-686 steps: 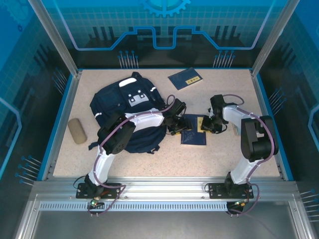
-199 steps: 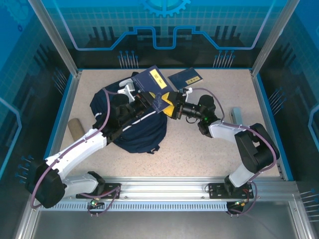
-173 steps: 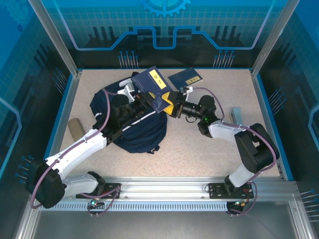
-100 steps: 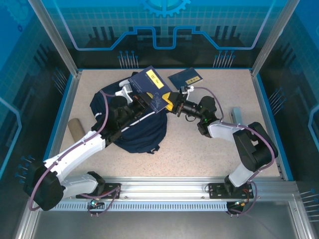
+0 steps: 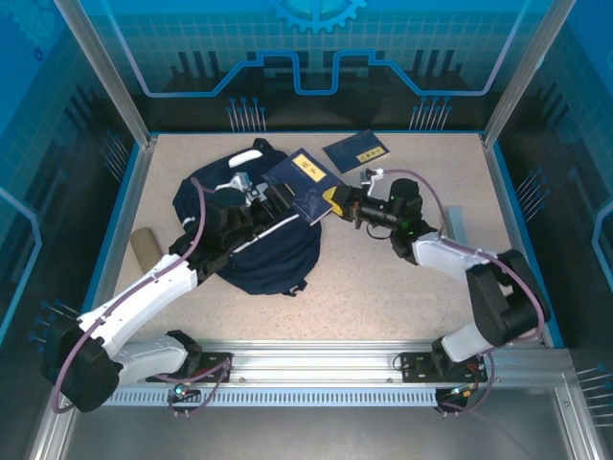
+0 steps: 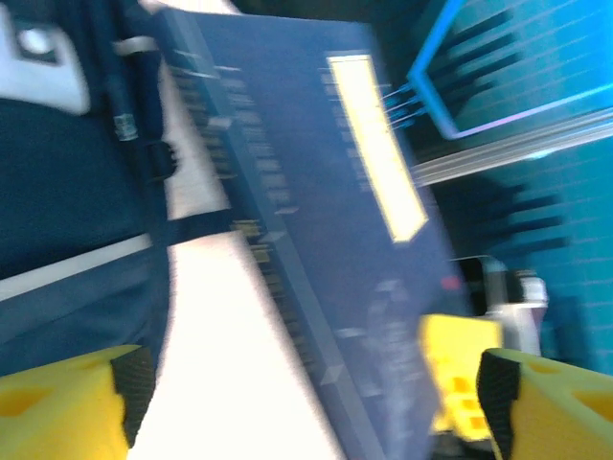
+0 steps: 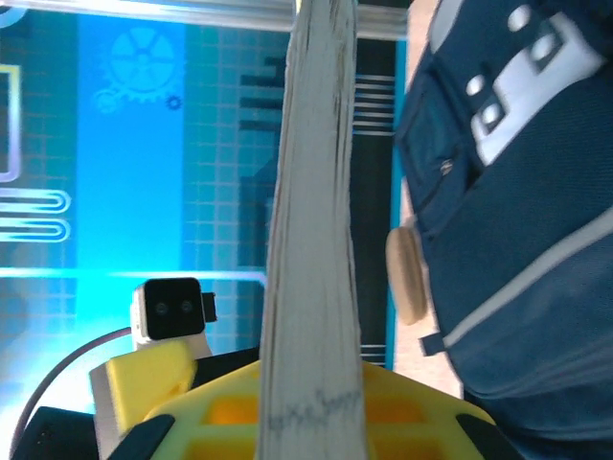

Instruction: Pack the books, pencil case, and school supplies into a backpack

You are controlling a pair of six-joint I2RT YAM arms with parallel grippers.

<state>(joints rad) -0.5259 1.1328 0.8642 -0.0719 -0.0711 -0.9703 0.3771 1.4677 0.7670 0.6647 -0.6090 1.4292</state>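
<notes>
A table (image 5: pixel 383 287) with a speckled beige top sits inside a blue-lit enclosure, seen from above and behind two white robot arms. A large navy-blue fabric backpack with white stripes and a white-and-grey front patch (image 5: pixel 278 254) lies left of centre on the table. Above its far right edge, a thin navy paperback book with a yellow label (image 5: pixel 305 177) is held off the table at a tilt.

The right fingers (image 7: pixel 220 412), tipped in yellow, are clamped on this book. In the right wrist view its pale page edge (image 7: pixel 311 240) runs straight up from between them, with the backpack (image 7: pixel 517 240) to the right.

The left arm reaches across the backpack toward the same book. In the left wrist view, which is blurred, the left fingers (image 6: pixel 57 412) stand wide apart at the bottom corners. The book's cover (image 6: pixel 316 249) slants ahead of them, and neither one touches it.

A second thin navy book with a yellow label (image 5: pixel 356 150) lies flat near the far edge of the table, just beyond the held one. A small tan cylinder-shaped soft pouch (image 5: pixel 144 246) lies on the table left of the backpack, partly hidden by the left arm.
</notes>
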